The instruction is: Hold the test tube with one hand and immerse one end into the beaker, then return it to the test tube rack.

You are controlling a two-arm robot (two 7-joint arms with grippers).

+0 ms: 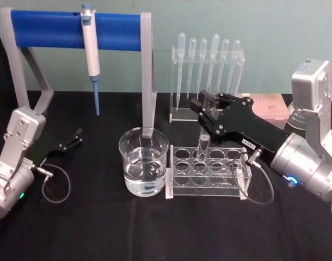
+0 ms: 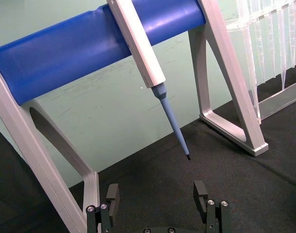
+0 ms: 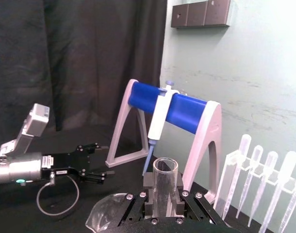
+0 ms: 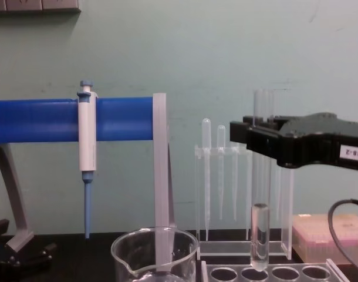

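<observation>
**A:** Head view first. Where's the test tube?

**B:** Upright over the back row of the clear rack, second hole from the robot's left. The right gripper reaches in from the right and meets the tube's upper part. The beaker, holding clear liquid, stands just left of the rack, so the tube is beside it and not in it.

**A:** And the left gripper?

**B:** Idle, low over the black table at far left, near the foot of the blue-barred stand.

**A:** Left wrist view?

**B:** The left gripper has its jaws wide apart with nothing between them. The micropipette hangs from the stand above.

**A:** Right wrist view?

**B:** The right gripper is closed to the tube's width. Its fingers press the test tube from both sides, and the plain rim stands a little above them. The beaker's rim shows below, and the left gripper is spread open across the table.

**A:** Chest view?

**B:** The right gripper lies level, pointing left. The test tube hangs plumb from it, with its round bottom at the mouth of a hole in the rack. I can't tell whether it is seated. The beaker is to the left, apart from the tube, and the pipettes stand behind.
</observation>
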